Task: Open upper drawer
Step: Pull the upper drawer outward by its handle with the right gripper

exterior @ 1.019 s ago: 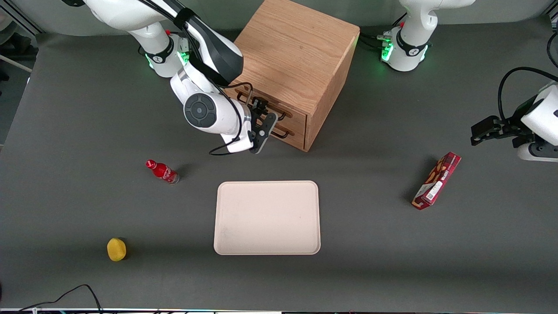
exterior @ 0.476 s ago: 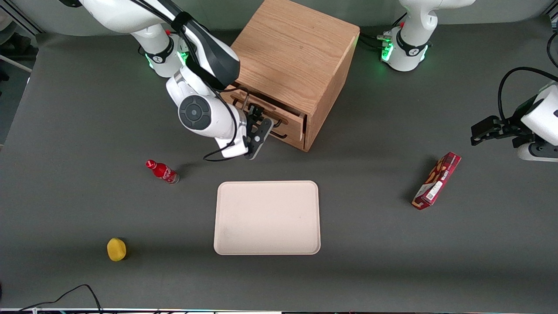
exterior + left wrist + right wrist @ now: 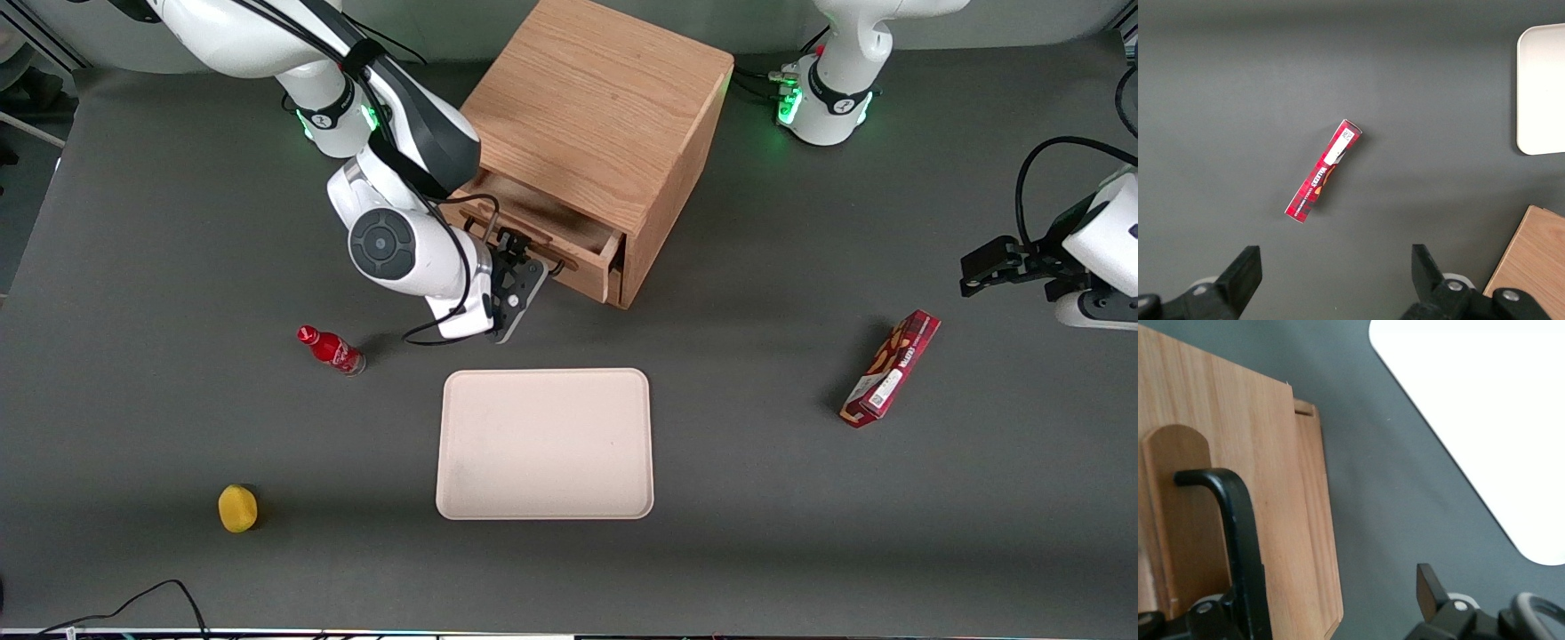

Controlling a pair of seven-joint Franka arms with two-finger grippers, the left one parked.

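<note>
The oak cabinet (image 3: 605, 98) stands at the back middle of the table. Its upper drawer (image 3: 569, 253) is pulled partly out, and its hollow inside shows from above. My right gripper (image 3: 524, 264) is in front of the drawer face, at the black bar handle (image 3: 558, 264). In the right wrist view the drawer front (image 3: 1285, 520) fills only part of the space between the fingers. The gripper (image 3: 1315, 597) is open, and the handle (image 3: 1238, 527) runs close along one finger (image 3: 1201, 611). The other finger (image 3: 1428, 585) is off the wood, over the table. The pulled-out drawer covers most of the lower drawer.
A beige tray (image 3: 544, 443) lies nearer the front camera than the cabinet. A small red bottle (image 3: 331, 349) and a yellow round object (image 3: 237, 508) lie toward the working arm's end. A red box (image 3: 892, 367) lies toward the parked arm's end.
The upper drawer has slid out of the cabinet toward the front camera. My gripper and wrist moved with it, away from the cabinet.
</note>
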